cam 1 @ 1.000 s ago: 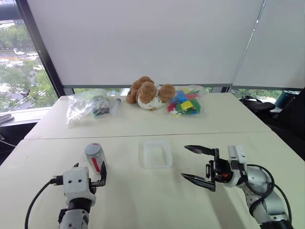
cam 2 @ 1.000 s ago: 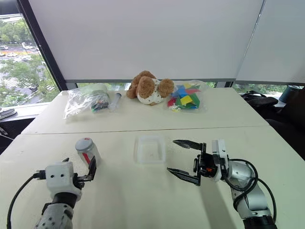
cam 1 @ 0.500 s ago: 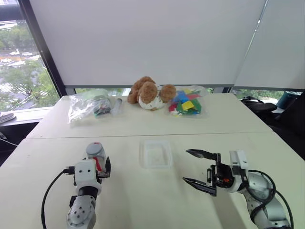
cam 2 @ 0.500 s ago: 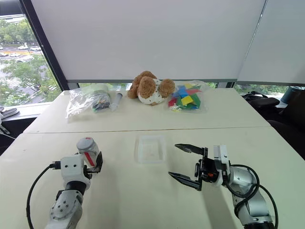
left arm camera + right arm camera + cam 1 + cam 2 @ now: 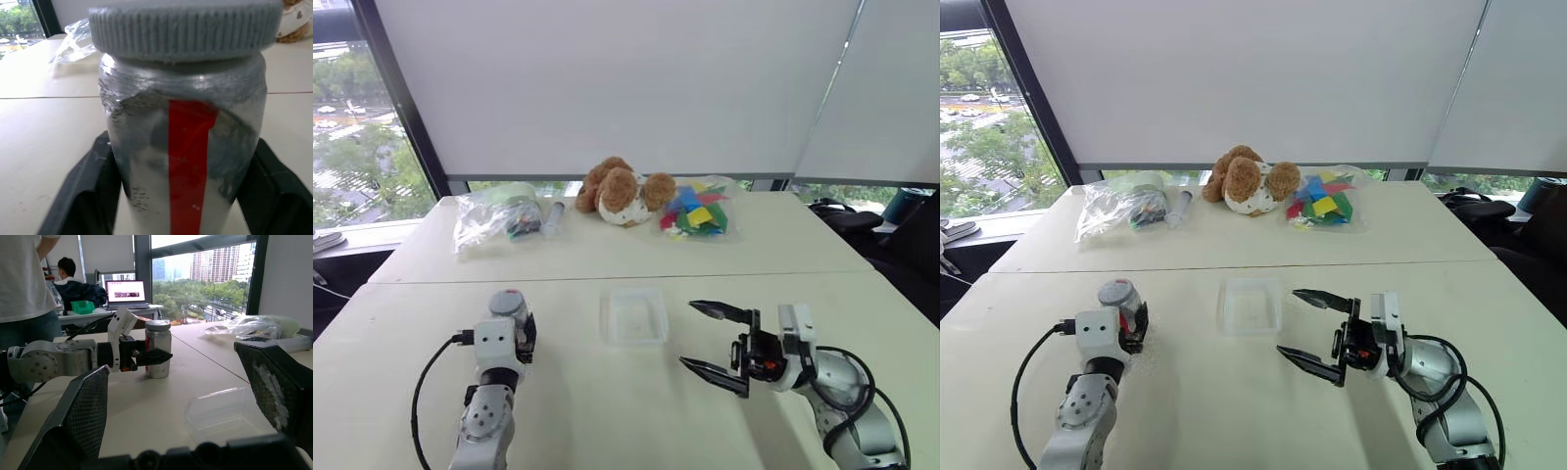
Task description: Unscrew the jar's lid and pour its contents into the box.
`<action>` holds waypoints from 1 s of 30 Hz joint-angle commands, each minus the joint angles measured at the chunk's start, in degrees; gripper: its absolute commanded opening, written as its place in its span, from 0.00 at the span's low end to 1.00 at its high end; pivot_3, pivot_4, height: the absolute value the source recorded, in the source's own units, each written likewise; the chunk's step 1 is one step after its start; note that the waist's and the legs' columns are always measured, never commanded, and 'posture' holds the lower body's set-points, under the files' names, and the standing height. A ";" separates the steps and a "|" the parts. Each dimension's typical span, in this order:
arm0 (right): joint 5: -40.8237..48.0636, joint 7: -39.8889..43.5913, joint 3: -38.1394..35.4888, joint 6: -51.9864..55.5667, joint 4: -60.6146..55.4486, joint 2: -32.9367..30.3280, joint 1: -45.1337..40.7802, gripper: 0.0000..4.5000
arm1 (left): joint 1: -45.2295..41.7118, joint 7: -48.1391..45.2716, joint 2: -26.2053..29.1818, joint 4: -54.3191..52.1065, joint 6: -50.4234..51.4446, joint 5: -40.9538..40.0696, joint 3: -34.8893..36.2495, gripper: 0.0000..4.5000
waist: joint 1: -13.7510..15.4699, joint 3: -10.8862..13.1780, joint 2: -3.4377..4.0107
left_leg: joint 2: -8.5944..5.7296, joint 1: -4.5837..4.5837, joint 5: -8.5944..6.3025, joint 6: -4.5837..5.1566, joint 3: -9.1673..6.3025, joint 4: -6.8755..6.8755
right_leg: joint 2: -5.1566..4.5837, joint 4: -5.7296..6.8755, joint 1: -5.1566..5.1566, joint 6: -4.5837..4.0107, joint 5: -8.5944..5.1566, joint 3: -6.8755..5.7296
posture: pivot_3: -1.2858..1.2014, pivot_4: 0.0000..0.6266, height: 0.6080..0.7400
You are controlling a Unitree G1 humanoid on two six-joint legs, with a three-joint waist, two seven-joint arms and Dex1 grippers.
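The jar [image 5: 508,307], small and greyish with a red stripe, stands upright on the near table at the left. Its ribbed grey lid [image 5: 186,24] is screwed on. My left gripper [image 5: 512,325] is shut on the jar, one black finger [image 5: 83,196] pressed against each side low on its body. The contents are hidden behind the jar's cloudy wall. The box [image 5: 633,315], a shallow clear tray, lies to the right of the jar at the table's middle. My right gripper [image 5: 687,333] hovers open just right of the box, pointing left toward it, with nothing between its fingers.
On the far table lie a clear bag of items [image 5: 494,213], a grey tube [image 5: 551,215], a brown teddy bear [image 5: 619,191] and a bag of coloured blocks [image 5: 697,211]. Beyond the table's left side, people [image 5: 24,289] and a desk with a laptop [image 5: 126,293] show.
My left gripper has moved forward around the jar and closed on it. The right gripper has stayed open in about the same place.
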 commanded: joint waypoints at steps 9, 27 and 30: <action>1.81 -2.25 -2.28 3.57 -5.88 -3.04 -0.75 1.00 | 2.04 -32.28 19.00 -8.17 2.45 -31.65 11.14 0.53 | -0.18 0.02 0.00 | 0.09 -0.03 0.00 0.00 0.01 -0.06 | 0.06 0.13 -0.19 -0.07 -0.03 0.00 | 0.52 0.24 1.00; 4.55 -27.12 12.20 40.65 -18.33 1.34 -21.49 1.00 | -18.73 -56.28 29.53 -3.67 13.84 -28.37 -13.56 0.53 | -0.49 0.01 0.02 | 0.08 -0.13 0.01 0.01 0.05 -0.18 | 0.11 0.13 -0.37 -0.09 -0.04 0.07 | 0.52 0.24 1.00; 2.80 -28.19 13.19 42.00 -16.86 2.08 -23.77 1.00 | -18.62 -55.78 28.11 -3.94 13.19 -26.65 -14.88 0.53 | -0.40 0.01 0.02 | 0.07 -0.14 0.01 0.01 0.06 -0.15 | 0.10 0.12 -0.37 -0.10 -0.04 0.09 | 0.52 0.24 1.00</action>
